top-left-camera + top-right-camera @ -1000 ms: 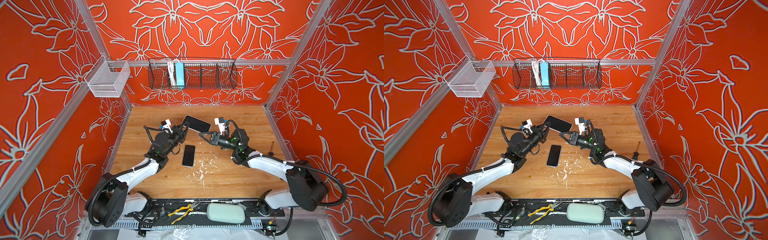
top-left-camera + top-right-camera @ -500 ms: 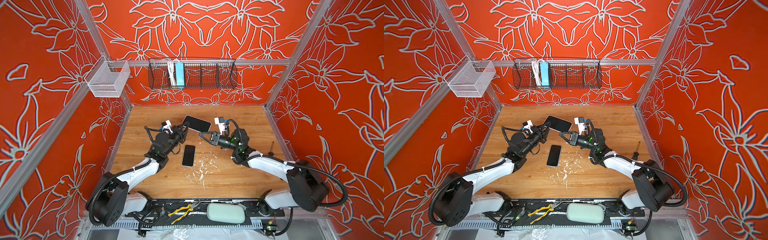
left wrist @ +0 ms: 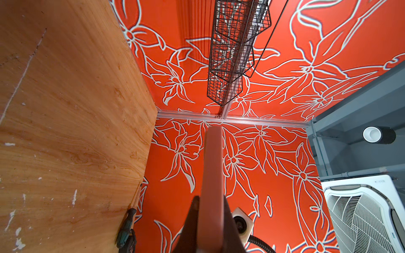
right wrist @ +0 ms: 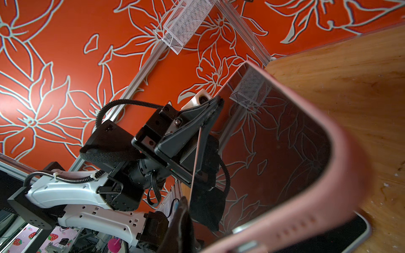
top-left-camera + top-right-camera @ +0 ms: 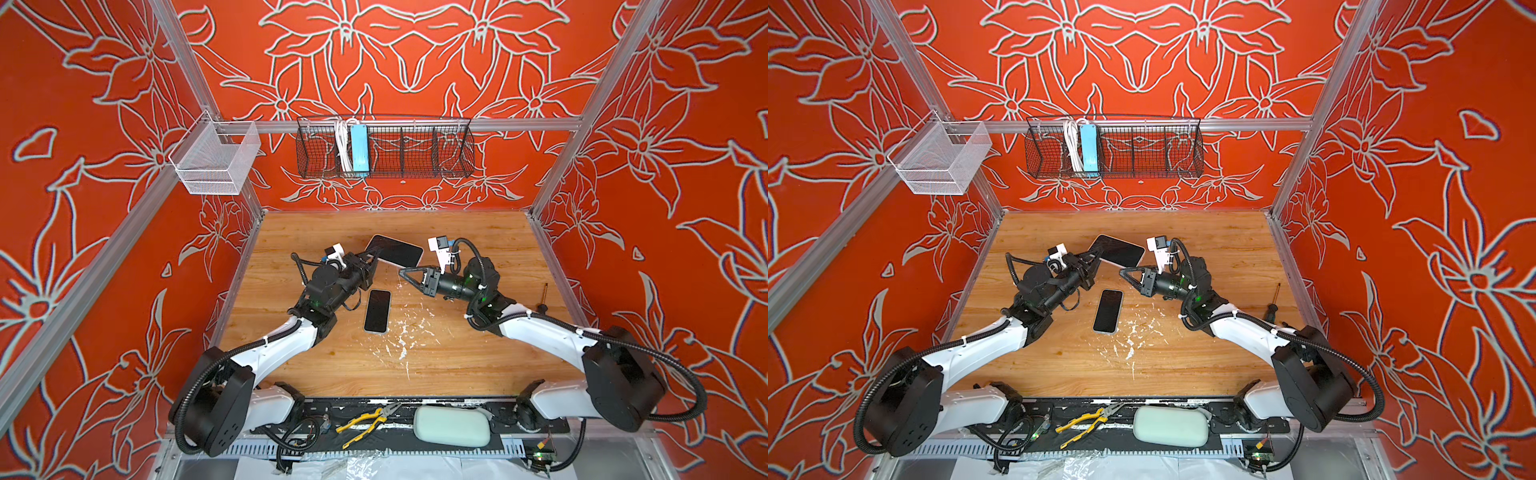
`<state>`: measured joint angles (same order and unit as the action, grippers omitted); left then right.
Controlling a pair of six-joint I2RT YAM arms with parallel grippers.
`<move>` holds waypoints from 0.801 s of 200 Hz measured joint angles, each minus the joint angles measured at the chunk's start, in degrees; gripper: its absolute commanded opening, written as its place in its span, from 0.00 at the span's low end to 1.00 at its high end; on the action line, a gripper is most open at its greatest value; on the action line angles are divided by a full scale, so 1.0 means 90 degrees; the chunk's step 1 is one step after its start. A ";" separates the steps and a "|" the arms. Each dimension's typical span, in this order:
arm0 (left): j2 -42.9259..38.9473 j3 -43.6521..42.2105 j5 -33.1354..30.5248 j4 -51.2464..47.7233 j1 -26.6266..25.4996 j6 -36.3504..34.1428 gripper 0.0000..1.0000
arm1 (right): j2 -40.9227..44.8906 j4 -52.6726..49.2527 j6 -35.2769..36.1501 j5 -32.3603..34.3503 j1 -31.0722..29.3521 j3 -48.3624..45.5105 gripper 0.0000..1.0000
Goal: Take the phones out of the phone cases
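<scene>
Phone case (image 5: 397, 251) mid-frame looks soft, probably peelable at the rim; left gripper (image 5: 373, 257) clamps its corner, right gripper (image 5: 402, 272) pinches its edge alongside.

Black wire basket (image 5: 415, 149) with a blue power strip (image 5: 359, 148) at twelve o'clock, white mesh basket (image 5: 216, 162) at ten, screwdriver (image 5: 542, 306) on the tabletop (image 5: 457, 232) at three, yellow pliers (image 5: 365, 422) at six.

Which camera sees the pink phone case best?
The right wrist view: the pink phone case fills it, rim and shiny face. The left wrist view shows only its thin edge; both top views show it small, in the left gripper.
</scene>
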<state>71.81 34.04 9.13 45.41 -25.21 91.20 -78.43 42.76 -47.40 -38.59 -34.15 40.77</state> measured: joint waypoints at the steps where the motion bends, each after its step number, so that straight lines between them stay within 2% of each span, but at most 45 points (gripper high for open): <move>1: 0.0000 0.0000 -0.0002 0.0000 0.0000 0.0002 0.00 | 0.0000 0.0002 0.0007 0.0000 0.0000 0.0000 0.13; 160: 0.0000 0.0002 0.0024 0.0049 -0.0121 0.0432 0.00 | -0.0068 0.0993 0.0372 0.0109 0.0000 -0.0374 0.12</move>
<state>71.81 34.06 9.34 45.84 -26.30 95.09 -79.05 51.70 -44.05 -37.60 -34.15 37.41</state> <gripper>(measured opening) 0.098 0.152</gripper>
